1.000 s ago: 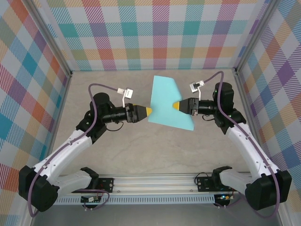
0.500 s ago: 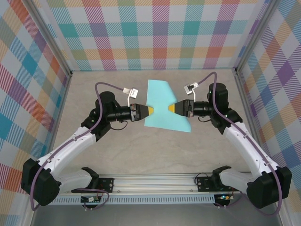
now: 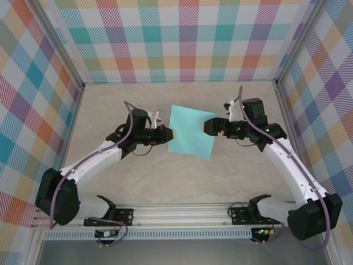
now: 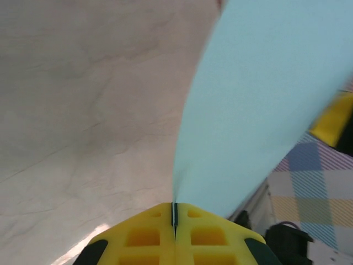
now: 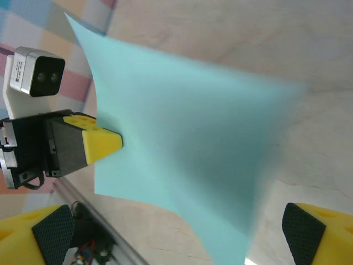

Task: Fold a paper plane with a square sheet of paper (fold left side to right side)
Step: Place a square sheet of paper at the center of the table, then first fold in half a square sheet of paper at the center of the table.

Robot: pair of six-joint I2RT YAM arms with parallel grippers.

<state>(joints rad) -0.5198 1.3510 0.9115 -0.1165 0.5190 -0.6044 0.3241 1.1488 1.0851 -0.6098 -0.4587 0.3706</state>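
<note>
Paper point(image 3: 191, 130) in left end effector point(image 3: 171, 134)

Probably lab cell (plaid walls point(image 3: 187, 44)), aluminium rail point(image 3: 182, 212)

Left wrist view: the square sheet of paper point(image 4: 259, 99) runs off the top edge; the left fingers point(image 4: 143, 237) are cropped at the bottom. Right wrist view: sheet's right corner blurred; right fingers point(image 5: 325, 229) cropped at lower corners.
</note>
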